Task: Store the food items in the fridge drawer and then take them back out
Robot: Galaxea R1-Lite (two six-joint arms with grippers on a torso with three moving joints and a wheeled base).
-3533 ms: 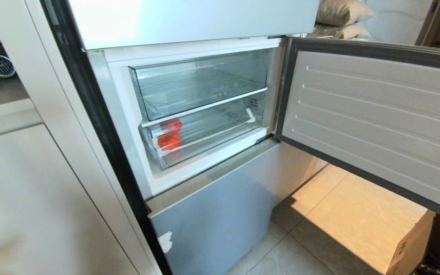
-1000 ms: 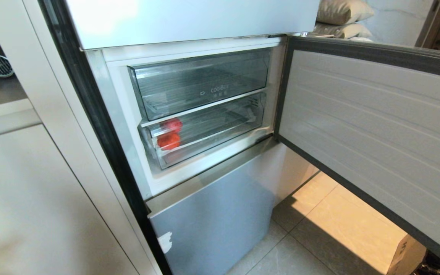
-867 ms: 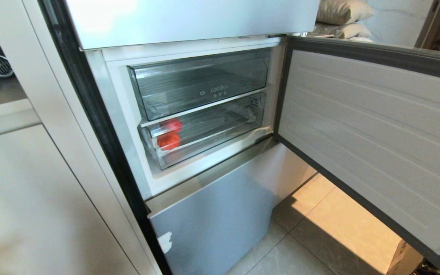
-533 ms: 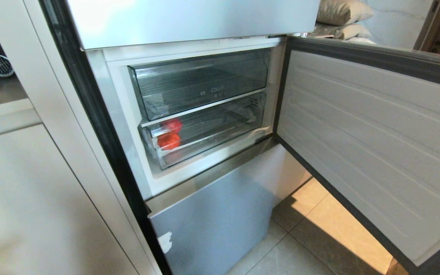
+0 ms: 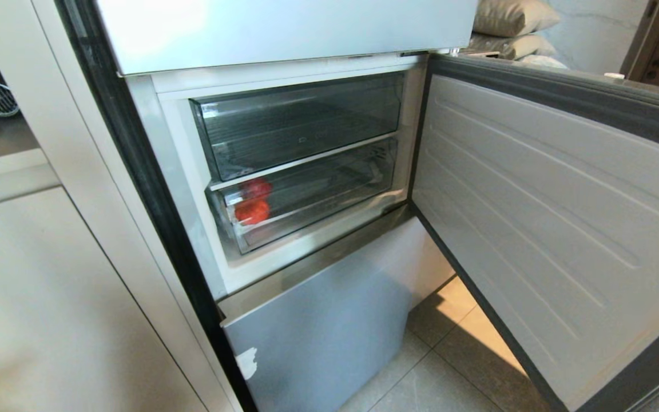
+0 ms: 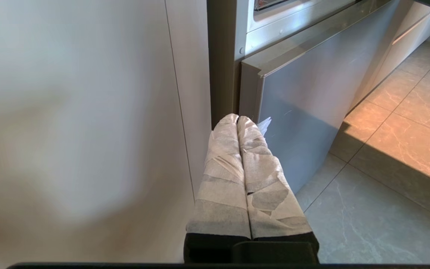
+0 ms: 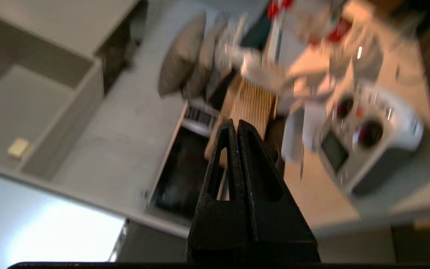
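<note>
Right gripper (image 7: 236, 127) closed, empty | left gripper (image 6: 238, 121) closed, empty

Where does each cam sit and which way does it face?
Head: on the head, looking down into the open fridge, red food in the lower drawer; no arm shows.
Left wrist: behind the shut left gripper, facing the grey lower door, also in the head view.
Right wrist: behind the shut right gripper, facing a cluttered counter.
</note>
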